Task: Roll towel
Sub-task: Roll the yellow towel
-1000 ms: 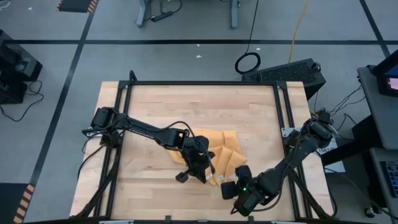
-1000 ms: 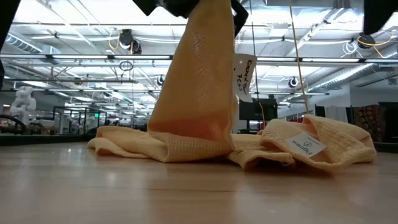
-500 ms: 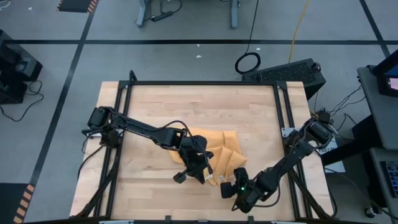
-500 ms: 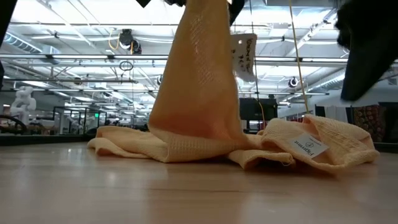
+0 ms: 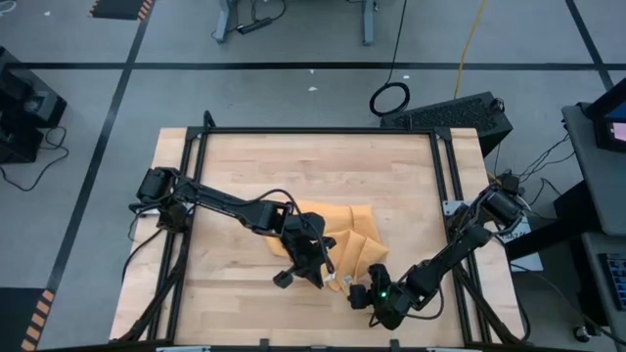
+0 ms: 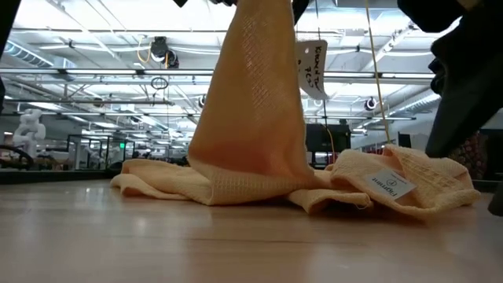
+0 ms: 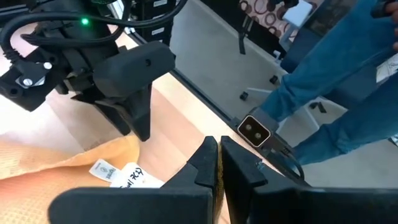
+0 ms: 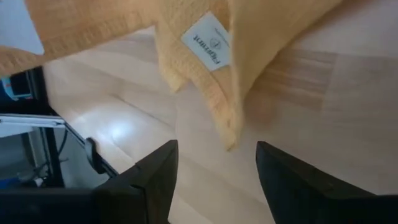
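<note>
The plain orange-yellow soft cloth towel (image 5: pixel 337 242) was seen crumpled on the pale wooden tabletop (image 5: pixel 254 166), a little toward five o'clock from the table's middle in the high view. One part of it was lifted off the wood: in the low view a tall fold (image 6: pixel 255 102) was drawn up out of the picture's top, while the remainder lay bunched on the surface, with a lower heap at about three o'clock from the raised fold. A white printed label (image 6: pixel 388 182) was shown on that heap, and a second white tag (image 6: pixel 313 69) hung from the raised fold.

The left gripper (image 5: pixel 315 256) was placed over the towel, reached in from the table's nine o'clock side, and its fingers (image 7: pixel 205 163) were pressed together on the lifted cloth, a thin strip of which showed between them in the left wrist view.

The right gripper (image 5: pixel 364 291) was held just beside the towel's edge, at about five o'clock from the cloth in the high view. Its fingers (image 8: pixel 158 171) were spread apart with only bare wood between them, and the labelled hem (image 8: pixel 211 74) lay ahead of them, apart from both tips
</note>
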